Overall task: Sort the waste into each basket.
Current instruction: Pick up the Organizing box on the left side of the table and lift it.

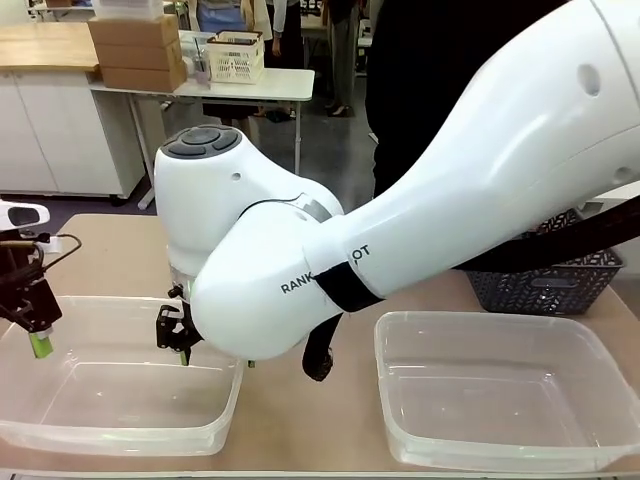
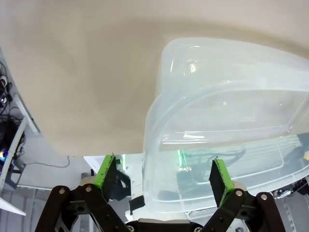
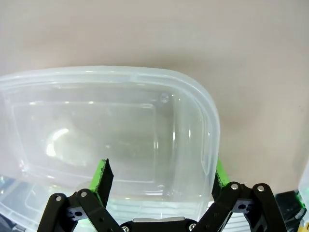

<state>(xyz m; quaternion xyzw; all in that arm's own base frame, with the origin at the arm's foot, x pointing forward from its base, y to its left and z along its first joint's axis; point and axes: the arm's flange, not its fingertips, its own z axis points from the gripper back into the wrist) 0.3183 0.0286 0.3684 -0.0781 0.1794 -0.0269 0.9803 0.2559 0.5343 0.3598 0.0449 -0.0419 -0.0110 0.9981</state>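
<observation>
Here the right arm reaches across the middle, its right gripper [image 1: 176, 340] hanging with jaws spread above the left basket [image 1: 60, 432], near its far right corner. The left gripper [image 1: 36, 325] hovers over that tub's left end, jaws also spread. The right basket [image 1: 480, 322], equally clear and round-cornered, sits well apart on the tan table [image 1: 300, 432].

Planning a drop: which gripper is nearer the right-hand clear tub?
Right. The right gripper hangs over the left tub's right end; the left gripper is at its left end, farther from the right tub.
</observation>
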